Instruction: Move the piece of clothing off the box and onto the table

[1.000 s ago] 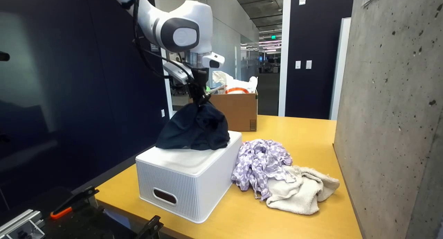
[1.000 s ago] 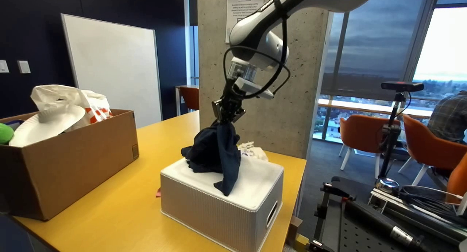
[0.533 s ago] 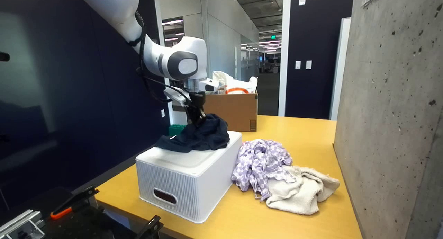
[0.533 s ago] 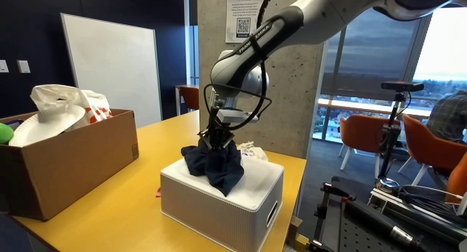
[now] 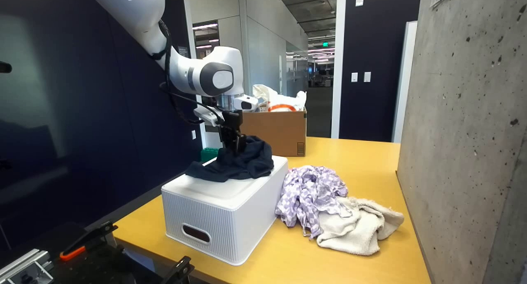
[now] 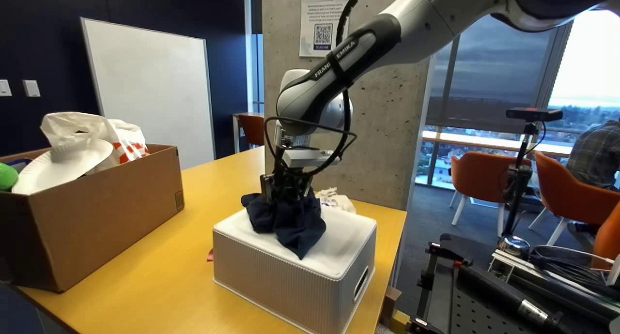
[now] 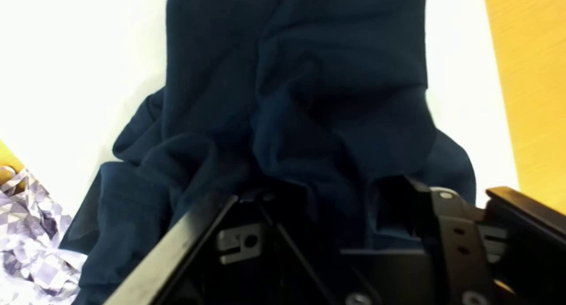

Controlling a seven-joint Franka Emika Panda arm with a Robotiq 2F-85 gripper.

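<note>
A lilac-and-white checked garment lies crumpled on the yellow table (image 5: pixel 350 154), close against the side of the white box (image 5: pixel 206 208). In the wrist view, part of that garment shows at the lower left. The piece of clothing, dark navy, rests bunched on top of the box (image 6: pixel 276 268). Directly over it my gripper (image 6: pixel 286 194) points down, its tips low in the folds. The wrist view shows the gripper (image 7: pixel 342 203) open, jaws apart, with dark fabric (image 7: pixel 349 75) visible beneath and between them. The exact fingertip contact is too dark to tell.
A beige cloth (image 5: pixel 362 226) lies partly under the checked garment. Behind the white box stands a brown cardboard box (image 5: pixel 280 133) holding bags and a paper plate (image 6: pixel 63 164). A concrete wall (image 5: pixel 461 144) borders the table. A green object (image 5: pixel 209 154) sits behind the box.
My gripper has come down with the dark garment, which was drawn up into a peak and now slumps on the box. The jaws have spread apart. The checked garment has not moved.
</note>
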